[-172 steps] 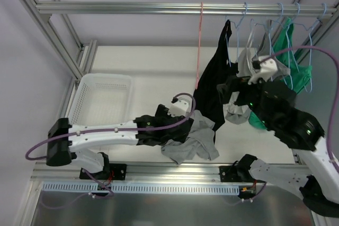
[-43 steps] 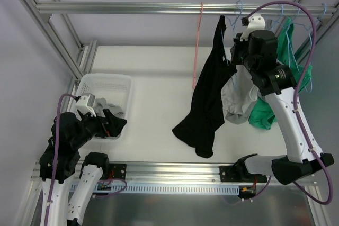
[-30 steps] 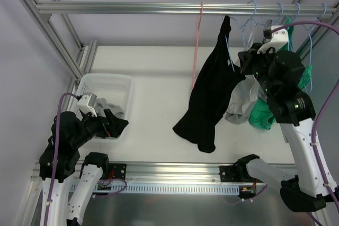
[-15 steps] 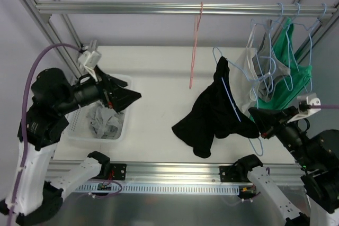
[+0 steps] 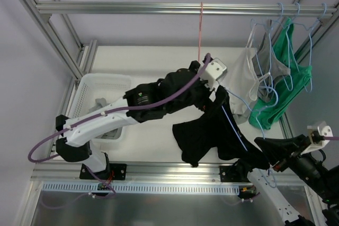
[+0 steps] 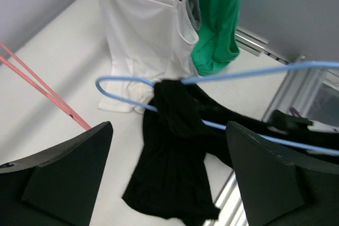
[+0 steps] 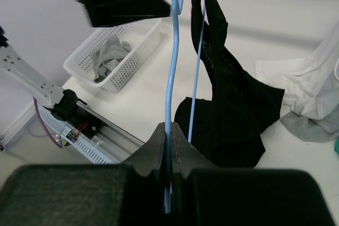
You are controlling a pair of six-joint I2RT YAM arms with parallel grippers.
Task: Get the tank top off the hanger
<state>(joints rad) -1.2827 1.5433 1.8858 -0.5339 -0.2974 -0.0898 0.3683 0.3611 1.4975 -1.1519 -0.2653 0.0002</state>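
Right hand (image 7: pixel 169 142) pinching blue hanger (image 7: pixel 171 78); white table (image 5: pixel 148 67), aluminium rail (image 5: pixel 132 7) overhead.

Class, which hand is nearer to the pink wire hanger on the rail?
Left. The left hand is open right beside the pink wire hanger; the right hand is far off at the near side, gripping the blue wire hanger.

No readable text, seemingly.

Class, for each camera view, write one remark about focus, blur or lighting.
Top external: even, soft light, with faint shadows on the table; the black tank top shows little fold detail. Left wrist: the near fingers are soft-edged dark shapes. Right wrist: the right gripper is blurred at the bottom; the basket is sharp.
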